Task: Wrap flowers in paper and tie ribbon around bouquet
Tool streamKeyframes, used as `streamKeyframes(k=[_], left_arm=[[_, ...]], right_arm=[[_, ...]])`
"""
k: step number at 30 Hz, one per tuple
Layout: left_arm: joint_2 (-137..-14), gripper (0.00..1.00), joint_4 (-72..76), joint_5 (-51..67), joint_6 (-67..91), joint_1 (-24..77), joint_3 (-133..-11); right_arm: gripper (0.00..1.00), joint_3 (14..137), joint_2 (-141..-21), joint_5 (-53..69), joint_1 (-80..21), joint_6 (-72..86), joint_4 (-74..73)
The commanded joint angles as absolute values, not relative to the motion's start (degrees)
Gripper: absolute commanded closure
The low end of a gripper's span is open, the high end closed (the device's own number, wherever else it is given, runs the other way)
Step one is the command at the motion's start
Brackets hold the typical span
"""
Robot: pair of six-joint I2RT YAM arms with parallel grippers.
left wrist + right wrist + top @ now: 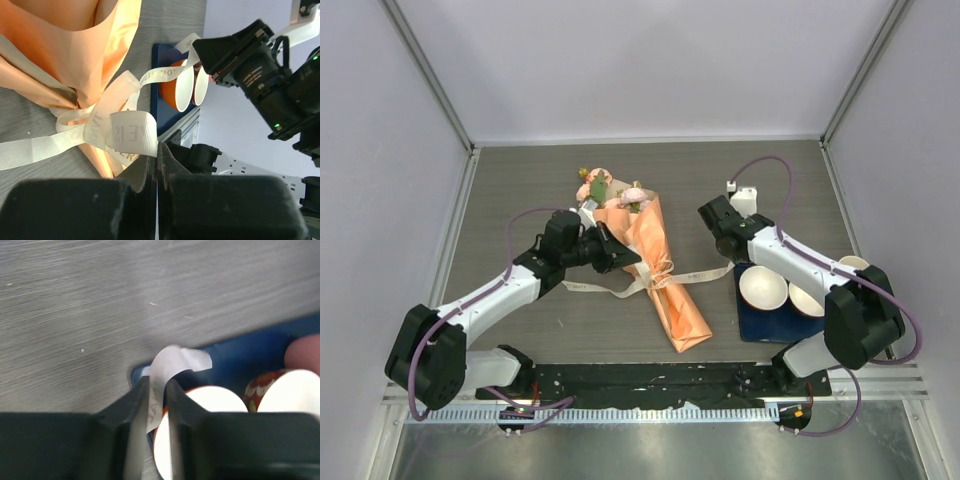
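From above, we see a long, tapered orange-paper bouquet (672, 300) lying aslant in the middle of the grey wood-grain tabletop (520, 190), which is boxed in by plain white walls. Pale pink flowers (610, 188) with green leaves crown the bouquet's far, wide end. A flat cream fabric ribbon (705, 274) girds its middle, with tails trailing to either side. The left gripper (632, 260) meets the bouquet's left flank. The right gripper (730, 255) hangs to the bouquet's right, at the ribbon's tip. Also right of the bouquet lies a dark blue rectangular mat (755, 322) bearing round, white-lined bowls (763, 287).

The left wrist view gives us what the overhead cannot. The left gripper is clenched on a woven loop of the ribbon printed with grey letters, just beside the bouquet's smooth, softly creased paper (100, 55). Here the bowls show orange outsides.

In the right wrist view, the right gripper's jaws stand a sliver apart, with the ribbon's curled end between them above the mat's corner. We cannot tell whether they pinch it.
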State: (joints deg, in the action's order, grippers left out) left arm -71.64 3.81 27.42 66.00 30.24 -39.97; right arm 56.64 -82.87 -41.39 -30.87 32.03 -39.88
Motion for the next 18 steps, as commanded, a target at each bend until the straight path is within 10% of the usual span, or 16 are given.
streamKeyframes(k=[1, 2, 4, 9, 13, 18], left_arm=[[-69.7, 1.00, 5.0, 27.1, 65.6, 30.1, -39.4], [-69.4, 1.00, 4.5, 26.9, 65.4, 30.1, -39.4], [-69.0, 1.00, 3.3, 26.4, 64.5, 30.1, -39.6], [-69.3, 1.00, 2.3, 25.8, 63.8, 30.1, -39.0], [-70.0, 1.00, 3.1, 26.6, 64.0, 30.1, -38.1], [-68.5, 1.00, 3.4, 26.3, 64.4, 30.1, -36.7]], right_arm=[[0.59, 62.2, -84.5, -35.4, -29.3, 24.4, -38.1], [0.27, 62.2, -84.0, -32.0, -29.3, 23.7, -38.9], [0.08, 60.2, -79.3, -23.1, -30.3, 23.8, -39.7], [0.10, 56.5, -70.6, -11.6, -36.1, 24.3, -37.8], [0.42, 53.6, -70.9, 1.9, -36.6, 34.3, -33.1], [0.38, 44.0, -67.7, 8.7, -39.1, 58.5, -15.6]])
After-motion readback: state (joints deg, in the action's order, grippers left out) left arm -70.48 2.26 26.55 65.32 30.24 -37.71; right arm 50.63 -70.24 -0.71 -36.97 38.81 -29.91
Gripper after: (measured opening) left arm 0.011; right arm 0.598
